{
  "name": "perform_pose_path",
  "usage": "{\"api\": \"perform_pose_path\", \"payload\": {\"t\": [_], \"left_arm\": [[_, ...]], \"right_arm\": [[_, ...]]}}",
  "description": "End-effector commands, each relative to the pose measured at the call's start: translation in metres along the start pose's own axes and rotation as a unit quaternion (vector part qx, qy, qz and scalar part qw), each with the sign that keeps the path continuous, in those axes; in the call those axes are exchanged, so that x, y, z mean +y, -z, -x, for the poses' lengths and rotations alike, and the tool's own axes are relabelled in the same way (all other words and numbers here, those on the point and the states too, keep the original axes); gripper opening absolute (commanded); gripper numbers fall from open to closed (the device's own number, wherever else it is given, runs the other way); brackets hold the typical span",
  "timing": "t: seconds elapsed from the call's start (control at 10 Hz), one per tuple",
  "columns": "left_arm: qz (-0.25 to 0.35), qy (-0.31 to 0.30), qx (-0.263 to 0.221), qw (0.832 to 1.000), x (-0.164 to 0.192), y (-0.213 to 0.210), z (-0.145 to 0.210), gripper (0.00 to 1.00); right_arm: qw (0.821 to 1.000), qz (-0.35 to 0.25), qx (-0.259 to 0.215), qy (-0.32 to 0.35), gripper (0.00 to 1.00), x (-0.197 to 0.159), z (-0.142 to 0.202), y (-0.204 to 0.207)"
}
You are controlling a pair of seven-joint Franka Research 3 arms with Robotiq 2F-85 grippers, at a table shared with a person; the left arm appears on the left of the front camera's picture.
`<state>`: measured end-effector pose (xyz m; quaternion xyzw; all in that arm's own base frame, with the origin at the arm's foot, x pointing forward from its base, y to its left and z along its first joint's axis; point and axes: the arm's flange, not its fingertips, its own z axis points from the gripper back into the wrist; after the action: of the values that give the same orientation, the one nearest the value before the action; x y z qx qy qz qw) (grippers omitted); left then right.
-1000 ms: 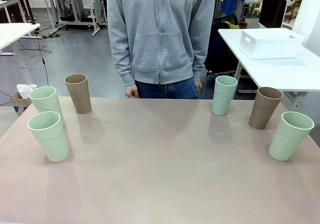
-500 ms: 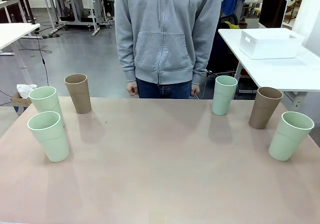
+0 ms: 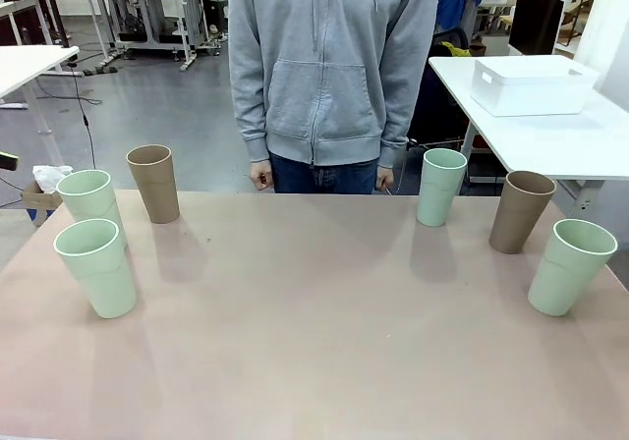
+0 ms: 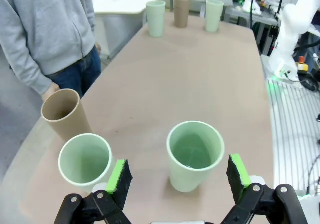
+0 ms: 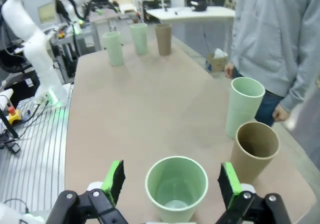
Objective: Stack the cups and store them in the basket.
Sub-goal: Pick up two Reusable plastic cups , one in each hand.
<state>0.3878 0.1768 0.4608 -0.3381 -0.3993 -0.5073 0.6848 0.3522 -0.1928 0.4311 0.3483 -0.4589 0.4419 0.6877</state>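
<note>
The room is bright from above. Cups throw soft shadows on the shiny bench (image 3: 314, 342). Wrist pictures bend at the edges.

Six cups are tallied on the table (image 3: 314, 361). Four are mint green: two at the left, the near-left green cup (image 3: 95, 268) and the far-left green cup (image 3: 88, 196), and two at the right, the mid-right green cup (image 3: 440, 187) and the near-right green cup (image 3: 570, 268). Two are tan brown: the left brown cup (image 3: 153, 185) and the right brown cup (image 3: 521, 212). One white basket (image 3: 531, 86) and one person (image 3: 334, 67) are noted.
</note>
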Motion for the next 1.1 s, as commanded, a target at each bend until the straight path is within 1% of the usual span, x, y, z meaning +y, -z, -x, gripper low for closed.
{"api": "perform_pose_path", "payload": {"t": [0.0,0.3,0.4,0.6,0.7,0.8,0.9,1.0], "left_arm": [[0.006,0.023,-0.062,0.998,0.027,-0.005,0.019,1.0],[0.007,0.043,-0.122,0.992,0.064,0.01,0.063,1.0],[0.014,0.05,-0.143,0.988,0.074,0.015,0.076,1.0],[0.041,0.034,-0.151,0.987,0.094,0.028,0.105,1.0],[0.042,0.022,-0.149,0.988,0.106,0.037,0.117,1.0],[0.045,0.011,-0.16,0.986,0.111,0.035,0.123,1.0],[0.063,-0.003,-0.186,0.981,0.103,0.023,0.117,1.0],[0.044,0.015,-0.143,0.989,0.1,0.045,0.126,1.0]], "right_arm": [[0.998,-0.053,-0.031,-0.016,1.0,-0.035,0.031,-0.01],[0.994,-0.102,-0.032,0.006,1.0,-0.066,0.085,-0.007],[0.994,-0.105,-0.033,0.008,1.0,-0.071,0.103,-0.001],[0.994,-0.094,-0.055,0.01,1.0,-0.08,0.131,0.006],[0.995,-0.079,-0.058,0.015,1.0,-0.086,0.14,0.01],[0.995,-0.072,-0.065,0.02,1.0,-0.091,0.145,0.012],[0.994,-0.096,-0.041,0.032,1.0,-0.077,0.14,0.011],[0.994,-0.096,-0.041,0.032,1.0,-0.077,0.14,0.011]]}}
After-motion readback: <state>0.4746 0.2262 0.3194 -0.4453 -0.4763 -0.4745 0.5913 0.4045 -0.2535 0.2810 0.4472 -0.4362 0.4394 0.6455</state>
